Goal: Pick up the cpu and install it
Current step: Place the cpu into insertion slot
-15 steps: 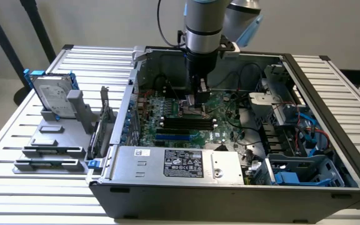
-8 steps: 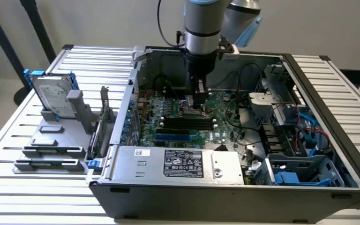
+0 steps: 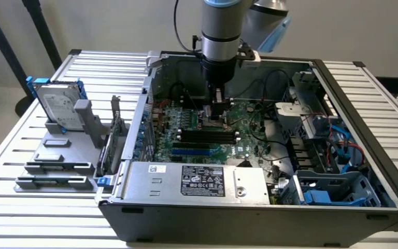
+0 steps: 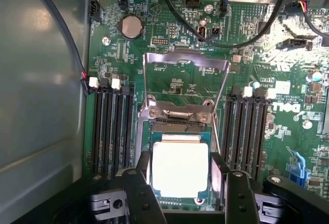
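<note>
I'm down inside the computer case now, arm straight up and down over the green board, gripper low over the socket.

On the wrist view the cpu is square in front of me, silver top up. It is over the socket, with its green edge showing all round. It looks level to me, and I'd say it is hanging above the socket rather than lying in it, though I can't swear to that from here.

The jaws stand wide, with one of the fingers on each side of the chip. Both fingers are up against the chip's sides, so I judge the grip to be clamped, not slack.

The metal socket lid is flipped up and open just beyond the chip. Nothing is locked down yet. Black memory slots run along both sides, close by, and dark cables loop across the far end of the board. The hard drive stands in its rack outside the case, on the exterior view's left, well apart.

My call is that we're at the seating stage of the install, with the pick-up done and the lid not closed.

Whatever move follows needs a clean vertical line. A finger dragging sideways could carry the chip off its line, and the raised lid and those slots leave little room.
</note>
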Robot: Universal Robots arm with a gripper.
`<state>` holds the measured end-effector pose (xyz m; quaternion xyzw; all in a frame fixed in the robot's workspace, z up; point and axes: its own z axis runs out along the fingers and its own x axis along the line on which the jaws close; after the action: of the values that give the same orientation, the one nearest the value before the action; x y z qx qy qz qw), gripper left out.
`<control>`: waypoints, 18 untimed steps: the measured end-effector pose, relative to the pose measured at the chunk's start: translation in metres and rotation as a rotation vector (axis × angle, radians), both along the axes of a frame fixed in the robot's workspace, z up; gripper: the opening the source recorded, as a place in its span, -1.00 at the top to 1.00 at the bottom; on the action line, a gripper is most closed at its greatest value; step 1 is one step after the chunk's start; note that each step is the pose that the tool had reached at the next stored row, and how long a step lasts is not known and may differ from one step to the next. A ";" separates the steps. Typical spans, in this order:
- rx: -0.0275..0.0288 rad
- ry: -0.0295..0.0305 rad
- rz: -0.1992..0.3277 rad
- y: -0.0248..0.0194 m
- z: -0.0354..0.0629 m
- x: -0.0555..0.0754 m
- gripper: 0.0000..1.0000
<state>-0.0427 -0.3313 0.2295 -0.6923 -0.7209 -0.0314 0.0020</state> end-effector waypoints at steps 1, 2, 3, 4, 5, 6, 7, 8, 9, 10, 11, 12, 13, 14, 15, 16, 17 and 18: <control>0.0001 0.0000 -0.001 0.0007 -0.0005 0.000 -0.09; 0.0001 0.0000 -0.001 0.0008 -0.0008 0.000 -0.09; 0.0001 0.0001 -0.001 0.0009 -0.0011 0.000 -0.09; -0.0001 0.0003 -0.003 0.0009 -0.0013 0.000 -0.09; -0.0002 0.0003 -0.005 0.0009 -0.0014 0.000 -0.09; 0.0001 0.0001 -0.009 0.0010 -0.0018 0.000 -0.09; 0.0001 0.0001 -0.015 0.0011 -0.0023 0.000 -0.09; 0.0000 0.0002 -0.023 0.0012 -0.0032 0.000 -0.09; 0.0001 0.0001 -0.033 0.0012 -0.0043 0.000 -0.09; 0.0001 0.0001 -0.040 0.0014 -0.0057 0.000 -0.09; 0.0000 0.0002 -0.042 0.0014 -0.0070 0.000 -0.09; -0.0001 0.0002 -0.043 0.0014 -0.0083 0.000 -0.09; -0.0001 0.0002 -0.043 0.0014 -0.0096 0.000 -0.09; 0.0000 0.0001 -0.043 0.0014 -0.0111 0.000 -0.09; 0.0001 0.0000 -0.043 0.0014 -0.0124 0.000 -0.09; 0.0001 0.0001 -0.043 0.0014 -0.0136 0.000 -0.09; 0.0000 0.0000 -0.043 0.0014 -0.0147 0.000 -0.09; 0.0000 0.0001 -0.043 0.0014 -0.0151 0.000 -0.09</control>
<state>-0.0428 -0.3299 0.2144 -0.7076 -0.7059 -0.0314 0.0014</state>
